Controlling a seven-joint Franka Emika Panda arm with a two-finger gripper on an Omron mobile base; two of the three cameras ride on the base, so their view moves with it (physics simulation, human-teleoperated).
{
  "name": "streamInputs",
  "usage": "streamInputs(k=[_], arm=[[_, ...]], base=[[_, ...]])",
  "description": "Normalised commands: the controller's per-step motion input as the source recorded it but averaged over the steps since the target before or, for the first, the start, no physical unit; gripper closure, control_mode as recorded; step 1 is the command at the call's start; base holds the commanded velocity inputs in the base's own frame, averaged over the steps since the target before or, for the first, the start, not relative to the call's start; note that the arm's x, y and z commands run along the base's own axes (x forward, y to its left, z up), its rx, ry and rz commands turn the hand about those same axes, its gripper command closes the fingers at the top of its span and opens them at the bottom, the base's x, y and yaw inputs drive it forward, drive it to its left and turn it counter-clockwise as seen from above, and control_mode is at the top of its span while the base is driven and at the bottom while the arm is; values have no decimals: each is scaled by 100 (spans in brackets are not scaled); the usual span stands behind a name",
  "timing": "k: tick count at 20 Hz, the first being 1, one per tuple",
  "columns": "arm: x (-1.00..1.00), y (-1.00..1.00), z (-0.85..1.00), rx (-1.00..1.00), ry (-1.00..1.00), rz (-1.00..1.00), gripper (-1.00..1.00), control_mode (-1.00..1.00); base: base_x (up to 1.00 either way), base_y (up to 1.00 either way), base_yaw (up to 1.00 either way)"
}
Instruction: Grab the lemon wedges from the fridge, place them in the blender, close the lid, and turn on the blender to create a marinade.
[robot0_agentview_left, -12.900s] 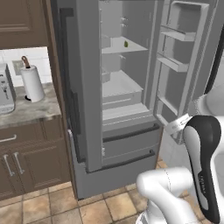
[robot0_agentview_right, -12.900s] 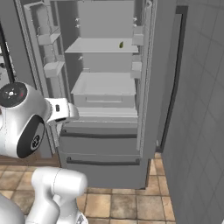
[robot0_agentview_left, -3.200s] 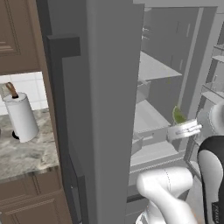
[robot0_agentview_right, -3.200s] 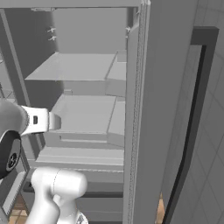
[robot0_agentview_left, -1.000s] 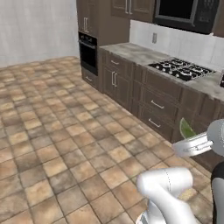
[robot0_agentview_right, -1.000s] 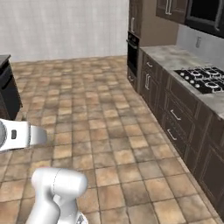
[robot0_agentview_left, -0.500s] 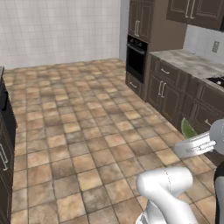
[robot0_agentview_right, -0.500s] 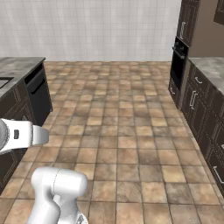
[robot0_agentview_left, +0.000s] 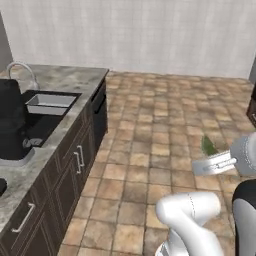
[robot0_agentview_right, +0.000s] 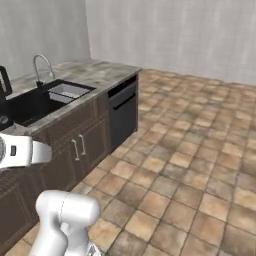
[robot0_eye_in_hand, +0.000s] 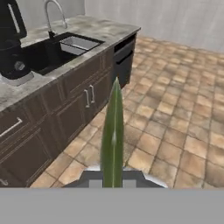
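brown floor tiles (robot0_agentview_left: 150, 130) spread from a pale wall (robot0_agentview_right: 175, 35) to the desk (robot0_agentview_right: 95, 70), a grey stone-patterned top over dark cabinets with metal handles. sunk into that desk is a dark sink (robot0_agentview_left: 47, 107) with a curved metal faucet (robot0_agentview_right: 42, 67) at its rim. a black dishwasher front (robot0_agentview_right: 123, 114) sits under the desk's far end.

the blender (robot0_agentview_left: 12, 127) stands on the desk just beside the sink, on the side away from the dishwasher: a black, dark-tinted boxy jar on a black base with a light grey foot and a round knob, which the hand view shows facing out from the base (robot0_eye_in_hand: 15, 52).

the pincer (robot0_agentview_left: 212, 161) hangs over the floor, well apart from the desk, closed on a lemon wedge (robot0_agentview_left: 208, 145). in the left base view the wedge pokes up above the hand as a small green sliver. in the hand view the lemon wedge (robot0_eye_in_hand: 112, 135) rises from between the finger tips as a thin, tall blade shape, yellow-green with a paler glossy streak down its middle, tapering to a point at the top; it is seen edge-on. the blender lies well off to the wedge's left in that view.
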Motion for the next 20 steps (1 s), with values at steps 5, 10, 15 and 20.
streamInputs(k=[5, 10, 15, 20], arm=[[0, 0, 0, 0, 0, 0, 100, 100], [0, 0, 0, 0, 0, 0, 100, 100], [0, 0, 0, 0, 0, 0, 100, 100], [0, 0, 0, 0, 0, 0, 100, 100]], base=[[15, 0, 98], [32, 0, 94], [92, -11, 72], [99, -51, 48]])
